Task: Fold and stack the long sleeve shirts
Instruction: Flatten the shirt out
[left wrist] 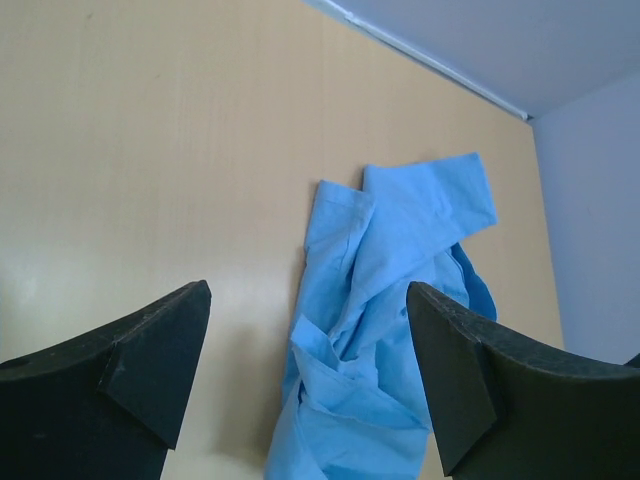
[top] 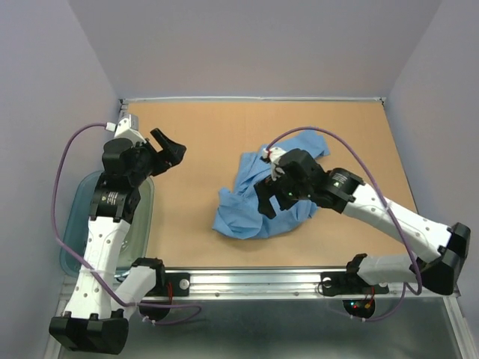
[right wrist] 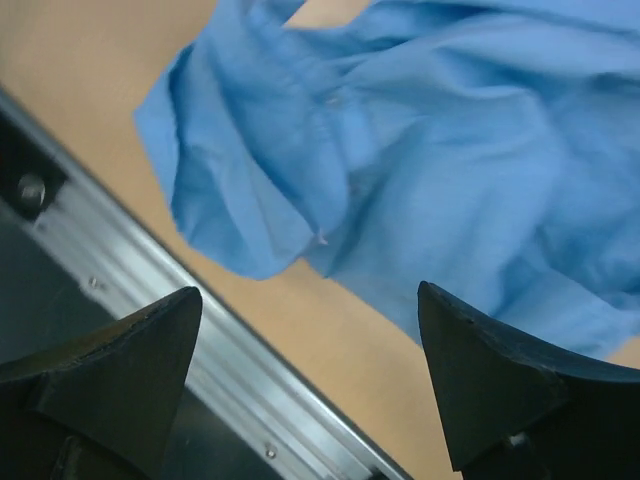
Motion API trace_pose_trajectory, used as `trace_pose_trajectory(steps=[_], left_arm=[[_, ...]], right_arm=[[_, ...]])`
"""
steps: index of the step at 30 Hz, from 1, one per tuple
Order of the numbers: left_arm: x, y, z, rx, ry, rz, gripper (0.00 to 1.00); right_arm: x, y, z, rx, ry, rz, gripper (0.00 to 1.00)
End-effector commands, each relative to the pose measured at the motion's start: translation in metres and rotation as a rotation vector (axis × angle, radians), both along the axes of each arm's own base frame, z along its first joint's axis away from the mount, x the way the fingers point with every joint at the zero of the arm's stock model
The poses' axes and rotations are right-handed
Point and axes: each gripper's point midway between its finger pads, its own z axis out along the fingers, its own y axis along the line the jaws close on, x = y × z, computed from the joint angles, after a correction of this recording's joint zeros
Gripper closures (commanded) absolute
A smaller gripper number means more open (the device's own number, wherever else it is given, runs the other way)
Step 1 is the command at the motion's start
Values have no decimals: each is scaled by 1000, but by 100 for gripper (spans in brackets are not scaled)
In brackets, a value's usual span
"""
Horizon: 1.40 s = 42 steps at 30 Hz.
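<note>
Shirt (top: 239, 213) is found crumpled right of centre on the table (top: 194, 224), long axis running near-left to far-right. Right gripper (top: 266, 202) is moving directly over it, jaws apart, nothing clamped. Left gripper (top: 169, 152), also spread, is moving, well apart at left.

White arms (top: 101, 250), black joints (top: 344, 183), purple cables (top: 56, 187), black wedge jaws, perhaps base lights (top: 364, 303).
</note>
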Motion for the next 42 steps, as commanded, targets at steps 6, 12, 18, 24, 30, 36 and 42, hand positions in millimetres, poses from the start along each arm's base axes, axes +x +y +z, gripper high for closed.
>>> trace_pose_trajectory(steps=[6, 12, 18, 24, 30, 36, 42], left_arm=[[0, -81, -12, 54, 29, -260, 9], [2, -140, -54, 129, 134, -340, 8], [23, -149, -98, 160, 197, -251, 8], [35, -166, -137, 182, 264, -262, 9], [56, -188, -142, 227, 233, -311, 9], [68, -222, -161, 263, 255, -397, 9], [75, -245, -178, 275, 276, -423, 10]], right_arm=[[100, -126, 6, -16, -107, -680, 11], [101, -149, -54, -25, 89, -782, 19], [97, -164, -97, -11, 175, -899, 20], [101, -176, -124, -32, 201, -977, 25], [105, -177, -131, -34, 199, -987, 37], [102, -193, -134, -55, 179, -1029, 86], [98, -198, -130, -51, 156, -1031, 99]])
